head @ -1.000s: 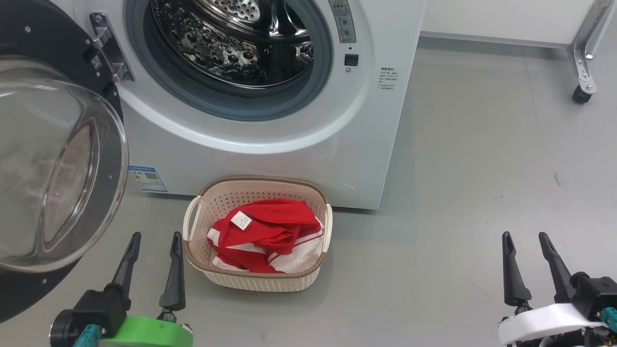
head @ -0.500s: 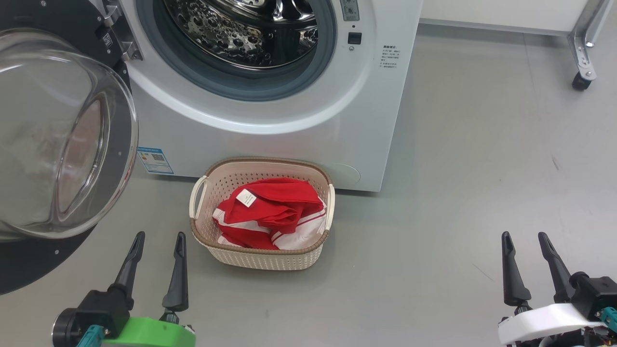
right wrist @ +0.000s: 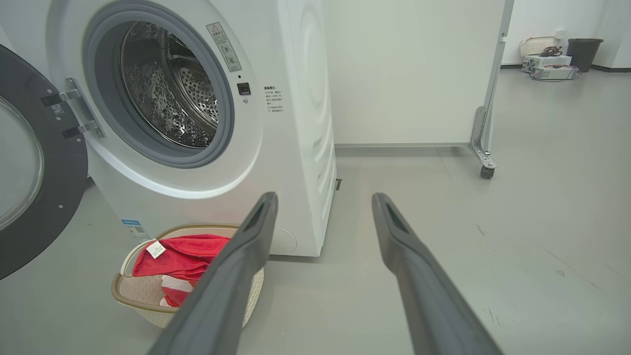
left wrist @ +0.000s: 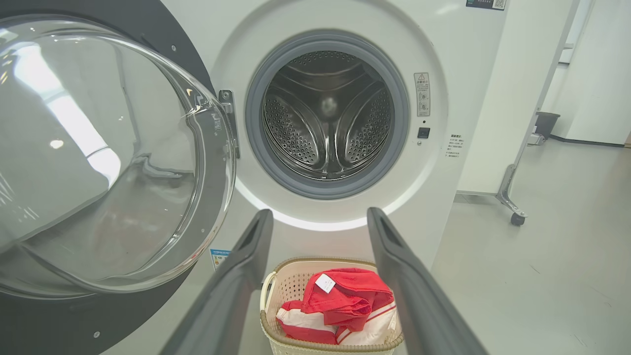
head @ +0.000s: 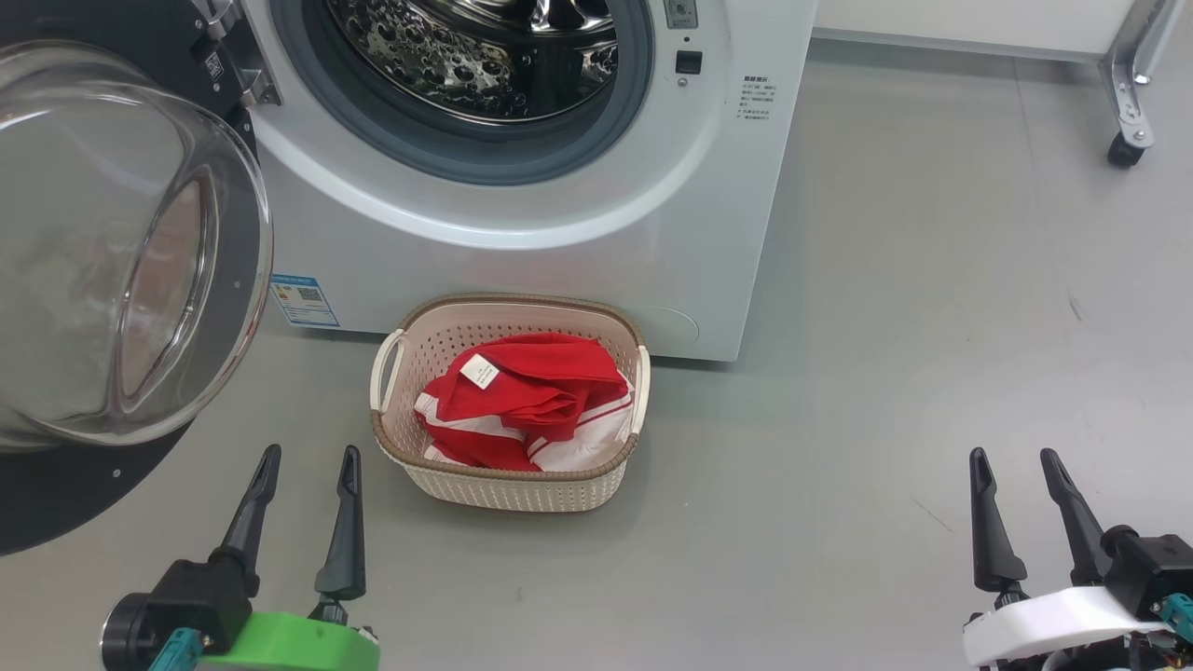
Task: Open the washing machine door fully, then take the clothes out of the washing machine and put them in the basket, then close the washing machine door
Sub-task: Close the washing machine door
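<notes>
Clothes (head: 527,401), red with white stripes and 1 white label tag, lie heaped in the cream basket (head: 508,306). It stands on the grey floor (head: 885,326) just before the washing machine (head: 522,252), below its mouth, where we see the perforated steel drum (left wrist: 328,128). The washing machine door (head: 102,252) hangs swung wide on our left. Our left gripper (head: 309,454) and right gripper (head: 1013,455) both have their 2 fingers spread, holding nothing: the left is near the basket, the right well apart from it.
</notes>
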Available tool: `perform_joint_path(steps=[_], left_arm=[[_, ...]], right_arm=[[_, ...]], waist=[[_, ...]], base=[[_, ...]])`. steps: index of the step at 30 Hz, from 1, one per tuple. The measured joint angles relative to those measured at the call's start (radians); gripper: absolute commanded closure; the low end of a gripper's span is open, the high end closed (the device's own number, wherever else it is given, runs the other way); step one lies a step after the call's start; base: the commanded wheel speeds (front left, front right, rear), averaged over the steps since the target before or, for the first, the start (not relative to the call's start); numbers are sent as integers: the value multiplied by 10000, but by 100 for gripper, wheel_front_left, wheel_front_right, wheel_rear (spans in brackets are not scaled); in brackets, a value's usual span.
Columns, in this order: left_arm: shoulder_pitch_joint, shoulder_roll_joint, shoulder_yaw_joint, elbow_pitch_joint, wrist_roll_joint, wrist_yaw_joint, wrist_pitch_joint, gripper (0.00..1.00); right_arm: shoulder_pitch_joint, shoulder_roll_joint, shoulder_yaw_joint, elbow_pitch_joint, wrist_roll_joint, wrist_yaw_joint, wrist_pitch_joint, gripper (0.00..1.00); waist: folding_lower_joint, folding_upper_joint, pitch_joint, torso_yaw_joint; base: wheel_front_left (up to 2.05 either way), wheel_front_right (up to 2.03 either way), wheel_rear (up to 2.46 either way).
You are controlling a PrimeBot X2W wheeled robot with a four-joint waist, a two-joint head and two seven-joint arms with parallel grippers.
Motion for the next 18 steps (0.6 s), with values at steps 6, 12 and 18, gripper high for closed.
perform_joint_path(steps=[6,12,18], left_arm=[[5,0,-29,-15,0,69,0,0],[9,0,-33,-17,0,71,0,0],[10,0,-31,-31,0,73,0,0]], right_arm=[[-1,-8,6,0,0,0,0,0],[-1,-13,19,0,0,0,0,0],[-2,-17,52,0,0,0,0,0]], waist=[[0,0,5,11],[1,0,9,16],[1,0,16,0]], base=[[0,0,0],[0,0,0],[0,0,0]])
